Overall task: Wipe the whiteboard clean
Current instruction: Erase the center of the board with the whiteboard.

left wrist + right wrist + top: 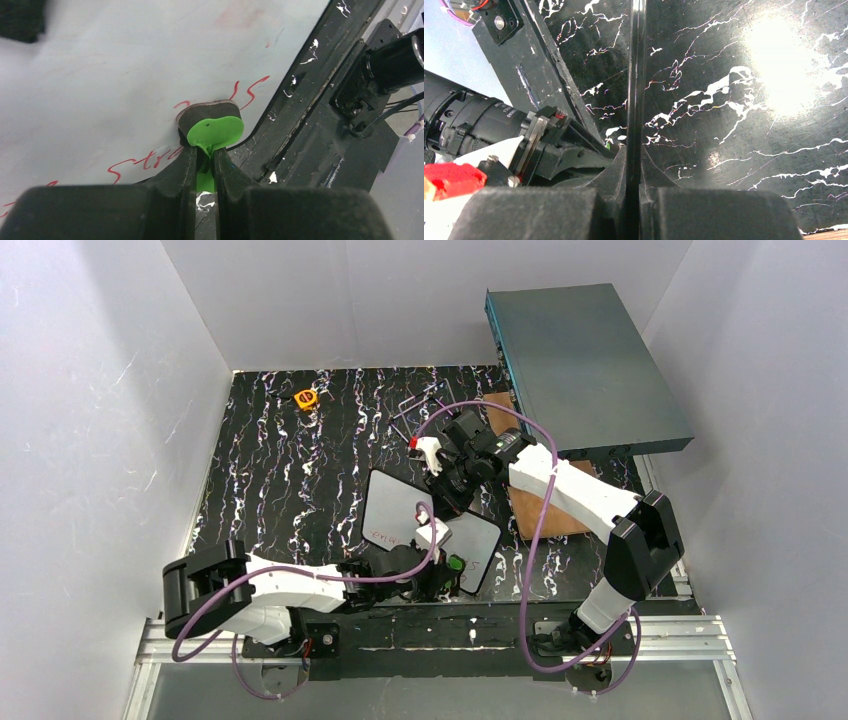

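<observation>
The whiteboard [395,510] lies tilted near the table's front centre, with red handwriting along its near edge. In the left wrist view the whiteboard [100,75] fills the upper left of the frame, and red writing [145,162] runs beside the eraser. My left gripper [447,575] [205,152] is shut on the green handle of a small eraser [216,131], whose dark pad rests on the board near its right corner. My right gripper [452,485] [634,150] is shut on the board's thin black frame [636,75], seen edge-on, at the board's far edge.
A large grey-teal metal box [585,365] stands at the back right, with a brown wooden board [540,510] under and in front of it. An orange tape measure [305,398] lies at the back left. White walls enclose the table.
</observation>
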`<act>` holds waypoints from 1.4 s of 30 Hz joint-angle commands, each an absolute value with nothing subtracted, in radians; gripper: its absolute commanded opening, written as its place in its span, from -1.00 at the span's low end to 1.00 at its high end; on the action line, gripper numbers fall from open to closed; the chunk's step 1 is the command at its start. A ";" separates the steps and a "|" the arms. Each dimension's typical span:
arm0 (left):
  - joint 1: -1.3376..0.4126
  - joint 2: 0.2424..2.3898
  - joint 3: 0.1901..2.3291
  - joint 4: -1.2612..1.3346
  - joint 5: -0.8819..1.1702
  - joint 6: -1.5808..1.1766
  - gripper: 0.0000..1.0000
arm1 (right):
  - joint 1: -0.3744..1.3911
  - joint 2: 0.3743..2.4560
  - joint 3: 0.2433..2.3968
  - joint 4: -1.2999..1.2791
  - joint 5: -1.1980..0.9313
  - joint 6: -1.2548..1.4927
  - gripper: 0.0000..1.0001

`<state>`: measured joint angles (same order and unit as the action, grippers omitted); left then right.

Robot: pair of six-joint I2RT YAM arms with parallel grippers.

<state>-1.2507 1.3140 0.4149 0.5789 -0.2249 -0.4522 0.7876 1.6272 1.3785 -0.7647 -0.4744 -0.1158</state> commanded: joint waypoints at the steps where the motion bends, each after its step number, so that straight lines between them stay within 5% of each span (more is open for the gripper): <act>1: -1.248 1.345 0.479 0.641 -0.239 -0.430 -1.00 | 0.819 1.636 1.393 -0.732 -0.512 -0.179 -0.97; 11: -1.198 1.180 0.445 0.473 -0.487 -0.417 -1.00 | 0.819 1.634 1.393 -0.729 -0.517 -0.177 -0.97; 17: -1.138 1.070 0.425 0.424 -0.447 -0.399 -1.00 | 0.820 1.637 1.394 -0.730 -0.516 -0.177 -0.97; 33: -1.253 1.381 0.544 0.520 -0.100 -0.392 -1.00 | 0.823 1.640 1.393 -0.730 -0.511 -0.177 -0.97; 42: -1.243 1.326 0.535 0.470 -0.308 -0.388 -1.00 | 0.822 1.636 1.391 -0.727 -0.512 -0.179 -0.97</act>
